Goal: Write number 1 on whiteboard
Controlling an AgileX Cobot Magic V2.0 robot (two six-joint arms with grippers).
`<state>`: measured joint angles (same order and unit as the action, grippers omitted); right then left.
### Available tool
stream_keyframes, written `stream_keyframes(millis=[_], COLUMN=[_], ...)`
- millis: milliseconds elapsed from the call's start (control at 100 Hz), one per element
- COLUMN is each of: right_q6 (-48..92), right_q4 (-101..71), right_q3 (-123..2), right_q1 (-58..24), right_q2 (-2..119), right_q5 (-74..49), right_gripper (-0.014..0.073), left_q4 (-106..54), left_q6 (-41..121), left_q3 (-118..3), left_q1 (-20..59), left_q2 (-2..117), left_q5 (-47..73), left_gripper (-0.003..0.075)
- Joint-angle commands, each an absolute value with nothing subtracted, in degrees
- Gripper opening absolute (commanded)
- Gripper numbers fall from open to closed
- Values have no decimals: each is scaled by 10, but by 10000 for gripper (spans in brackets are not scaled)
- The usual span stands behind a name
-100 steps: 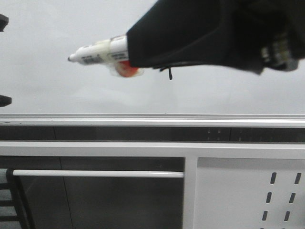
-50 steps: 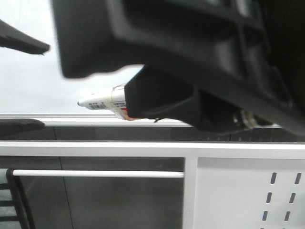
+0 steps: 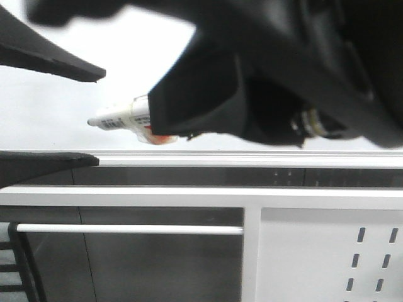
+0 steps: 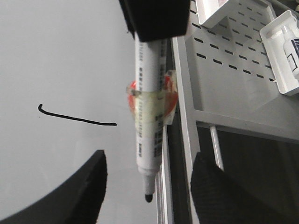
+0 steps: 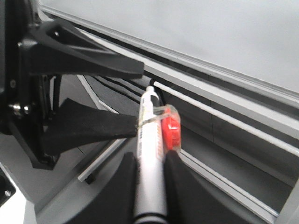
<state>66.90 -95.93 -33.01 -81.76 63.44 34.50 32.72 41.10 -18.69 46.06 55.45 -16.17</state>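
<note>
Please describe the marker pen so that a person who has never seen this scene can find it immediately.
Look at the whiteboard behind the rack. In front of it, the right gripper grips a white marker pen, black tip exposed. A taped-on orange piece marks it out.

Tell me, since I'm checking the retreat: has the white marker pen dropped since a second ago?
Yes. The white marker pen now sits lower, nearer the whiteboard's silver aluminium bottom rail.

Even, bright indoor light, pale glossy whiteboard with soft grey sheen and no hard glare, dark arm masses above the whiteboard's rail heavily blurred in the front view, marker sharp in wrist views, near black fingers soft-focused
</note>
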Motion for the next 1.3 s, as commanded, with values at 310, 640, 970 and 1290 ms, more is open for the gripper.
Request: stream_keyframes(millis=[310,640,970,1290], right_q6=[678,678,678,678], right_q4=[-941,-941,-940,-936], right_q3=[-350,-351,-351,-351], right_q1=[-816,-816,-816,-816], right_q2=[627,627,627,627], right_q5=[329,323,323,308], right_gripper=[-61,-61,-61,-61], left_q4=[320,320,341,345], left_q6=[408,410,417,417], left_q3=[-209,-209,-209,-209], left_q1=[463,463,463,463], left_q2=[566,566,566,566], left_q5=[-214,-218,-218,-218], left_gripper=[358,357,196,105])
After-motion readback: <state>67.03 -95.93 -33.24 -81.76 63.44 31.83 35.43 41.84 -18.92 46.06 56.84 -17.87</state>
